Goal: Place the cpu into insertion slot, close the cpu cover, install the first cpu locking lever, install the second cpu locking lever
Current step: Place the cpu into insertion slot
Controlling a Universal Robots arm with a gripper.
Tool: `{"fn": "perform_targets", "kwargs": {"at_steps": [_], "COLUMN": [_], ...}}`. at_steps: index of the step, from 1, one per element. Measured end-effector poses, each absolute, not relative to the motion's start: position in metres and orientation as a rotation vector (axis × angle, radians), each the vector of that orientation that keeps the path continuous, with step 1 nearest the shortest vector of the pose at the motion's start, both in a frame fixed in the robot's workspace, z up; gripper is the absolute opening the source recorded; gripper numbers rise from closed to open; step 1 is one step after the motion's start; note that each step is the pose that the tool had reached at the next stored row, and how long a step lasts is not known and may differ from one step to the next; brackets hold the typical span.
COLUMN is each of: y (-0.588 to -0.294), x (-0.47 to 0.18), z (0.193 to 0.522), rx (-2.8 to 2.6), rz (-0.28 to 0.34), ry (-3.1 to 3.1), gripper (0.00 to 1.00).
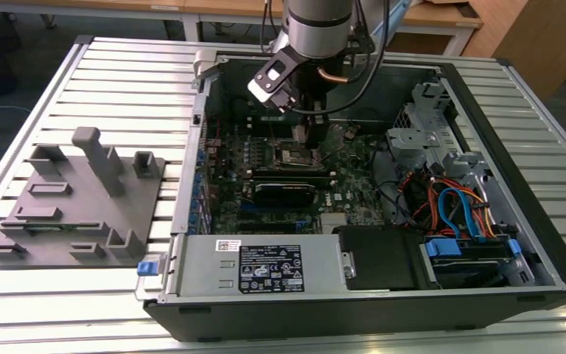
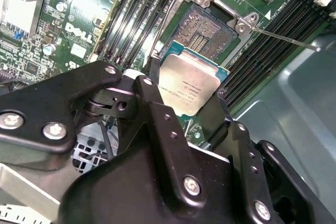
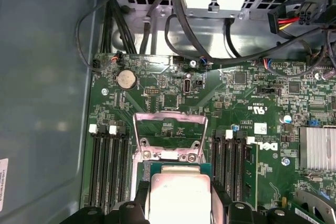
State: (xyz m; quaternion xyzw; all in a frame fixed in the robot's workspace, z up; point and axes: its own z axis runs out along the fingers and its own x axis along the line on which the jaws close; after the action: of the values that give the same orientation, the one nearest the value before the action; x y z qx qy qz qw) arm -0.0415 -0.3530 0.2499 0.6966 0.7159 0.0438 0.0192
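My gripper (image 2: 188, 92) is shut on the cpu (image 2: 191, 82), a flat silvery square pinched at two opposite edges by the black fingers (image 2: 152, 85). It hangs tilted just above the insertion slot (image 2: 209, 31), whose dark pin field lies bare on the green board. In the first wrist view the cpu (image 3: 180, 195) covers most of the slot, and the cpu cover (image 3: 169, 120) stands flipped open behind it. A thin locking lever (image 2: 286, 39) sticks out sideways, unlatched. In the exterior view the gripper (image 1: 304, 133) reaches down into the open computer case over the slot (image 1: 297, 156).
Long black memory slots (image 3: 107, 166) flank the socket on both sides. A grey power supply box (image 1: 263, 269) lies at the case's near edge. Drive bays with coloured cables (image 1: 460, 214) fill the exterior view's right. A grey fixture block (image 1: 77, 210) sits on the table at its left.
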Motion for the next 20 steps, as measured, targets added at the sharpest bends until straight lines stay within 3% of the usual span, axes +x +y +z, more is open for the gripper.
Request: {"fn": "perform_targets", "kwargs": {"at_steps": [20], "y": [-0.3519], "x": [-0.0419], "z": [0.2401], "rx": [2.165], "rz": [0.136], "ry": [2.219], "gripper": [0.54]}}
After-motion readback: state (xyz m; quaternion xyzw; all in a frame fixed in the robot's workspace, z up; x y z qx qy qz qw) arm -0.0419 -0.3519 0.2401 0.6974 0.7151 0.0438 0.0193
